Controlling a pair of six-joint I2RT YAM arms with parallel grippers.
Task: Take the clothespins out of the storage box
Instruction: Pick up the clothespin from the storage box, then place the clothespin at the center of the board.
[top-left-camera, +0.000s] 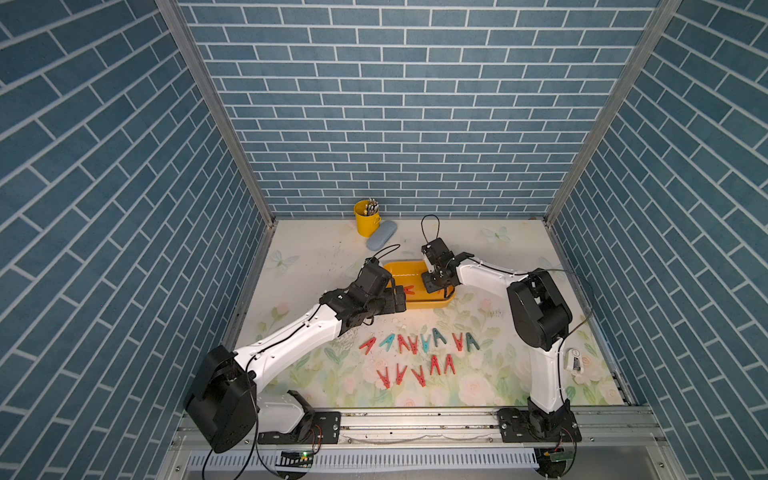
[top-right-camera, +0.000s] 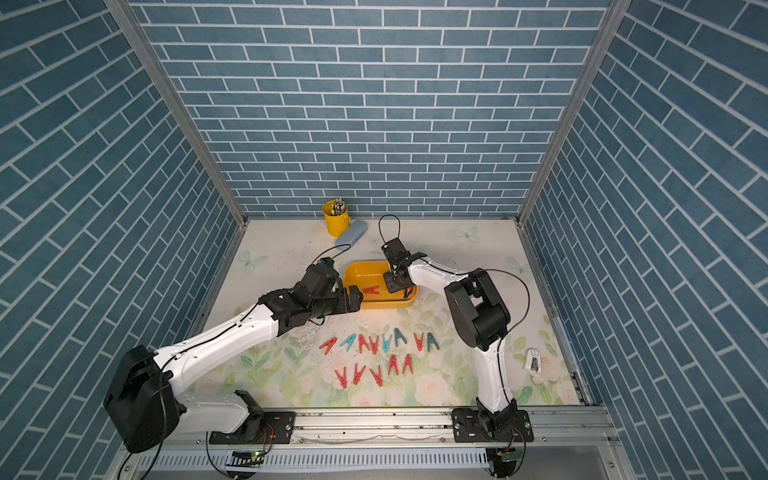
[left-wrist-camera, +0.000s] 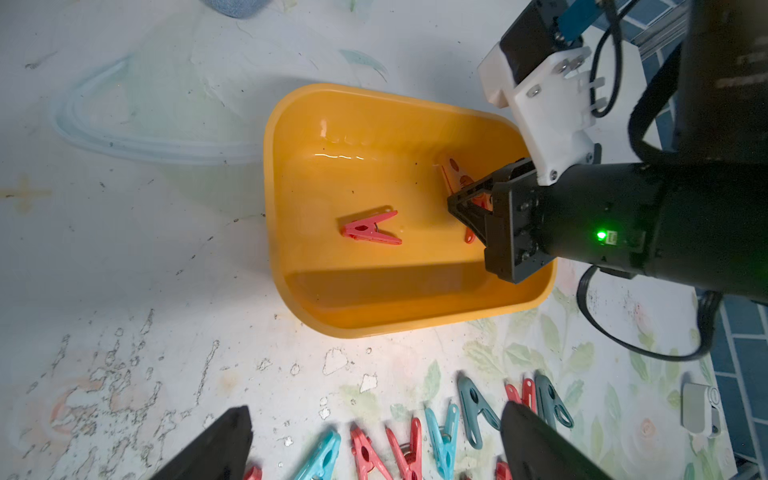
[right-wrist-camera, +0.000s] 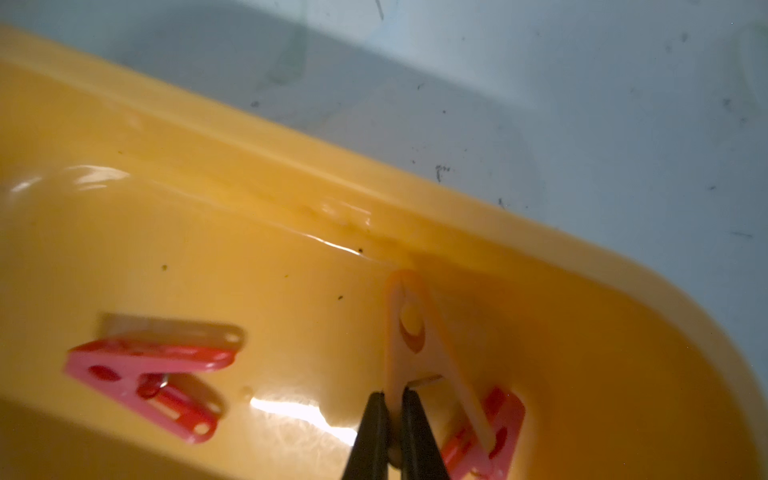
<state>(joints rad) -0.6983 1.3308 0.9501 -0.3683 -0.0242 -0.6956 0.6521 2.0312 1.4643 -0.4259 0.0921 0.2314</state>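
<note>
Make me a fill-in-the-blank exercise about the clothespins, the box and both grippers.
The right gripper is ___ on the orange clothespin.
Besides it, ___ red clothespins lie in the storage box.
The jaws of the left gripper stand ___.
The five clothespins nearest the robot's base are all ___.
Missing words: shut, two, open, red.

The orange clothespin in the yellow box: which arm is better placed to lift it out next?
Right. The right gripper is shut on one leg of the orange clothespin inside the storage box. The left gripper is open and holds nothing.
</note>
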